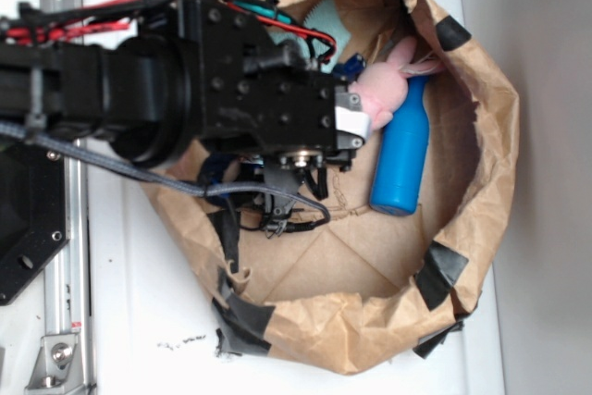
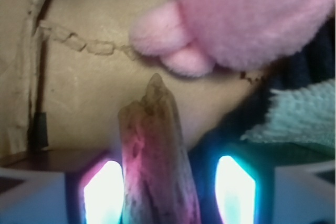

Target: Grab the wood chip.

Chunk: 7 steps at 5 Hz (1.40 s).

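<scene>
Inside the crumpled brown paper bag (image 1: 481,164), whose torn rim is patched with strips of black tape (image 1: 442,265), the black robot arm (image 1: 185,80) is reaching in from the left and covering much of the bag's floor. The gripper (image 2: 165,187) is pointing down into the bag, and in the exterior view its fingers are hidden under the arm's body and cables. The wrist view is showing them from close by: the two fingers (image 2: 233,192) are glowing at the bottom edge, one on each side of the wood chip (image 2: 155,150), and the chip is sitting between them with a visible gap on the right side. The chip is standing lengthwise out of the gripper, its jagged reddish-brown tip pointing toward the bag's floor and a twisted paper string (image 2: 84,43) lying across it. Whether the chip's tip is touching the paper cannot be told.

A pink plush toy (image 1: 384,90) is lying just beyond the gripper, filling the upper right of the wrist view, its rounded paws close above the chip's tip but apart from it. Beside the toy a blue bottle (image 1: 402,154) is lying on its side along the bag's right half, touching the toy at its neck. A pale green cloth (image 2: 294,119) is showing at the right of the wrist view, next to something dark blue that is too blurred to identify.
</scene>
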{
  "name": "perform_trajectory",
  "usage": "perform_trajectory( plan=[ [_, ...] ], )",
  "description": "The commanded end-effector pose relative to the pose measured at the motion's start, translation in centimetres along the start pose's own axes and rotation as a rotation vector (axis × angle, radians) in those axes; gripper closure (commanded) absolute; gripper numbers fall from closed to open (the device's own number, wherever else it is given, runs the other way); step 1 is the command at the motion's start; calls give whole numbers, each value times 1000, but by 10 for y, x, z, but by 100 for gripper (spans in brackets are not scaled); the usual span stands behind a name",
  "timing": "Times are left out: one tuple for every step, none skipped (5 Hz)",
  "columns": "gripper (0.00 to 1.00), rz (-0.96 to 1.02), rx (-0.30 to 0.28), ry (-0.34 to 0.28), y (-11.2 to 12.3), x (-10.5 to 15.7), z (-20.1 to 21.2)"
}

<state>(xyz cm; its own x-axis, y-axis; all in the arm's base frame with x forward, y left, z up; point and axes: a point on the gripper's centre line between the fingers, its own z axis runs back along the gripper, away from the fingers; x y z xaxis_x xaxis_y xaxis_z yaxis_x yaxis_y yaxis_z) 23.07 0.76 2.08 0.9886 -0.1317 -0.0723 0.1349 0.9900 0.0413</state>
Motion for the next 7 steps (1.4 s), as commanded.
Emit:
perform_trajectory(
  plan=[
    [100,24,8,2,-2,-9,4],
    [100,26,11,0,-1,-10,3],
    [100,27,18,-2,0,-9,4],
    [100,33,24,-10,2,-7,10],
    [100,29,29,-88,4,1,56],
    [100,26,16,-115,-1,8,107],
    [100,19,9,-120,-7,15,139]
  ],
)
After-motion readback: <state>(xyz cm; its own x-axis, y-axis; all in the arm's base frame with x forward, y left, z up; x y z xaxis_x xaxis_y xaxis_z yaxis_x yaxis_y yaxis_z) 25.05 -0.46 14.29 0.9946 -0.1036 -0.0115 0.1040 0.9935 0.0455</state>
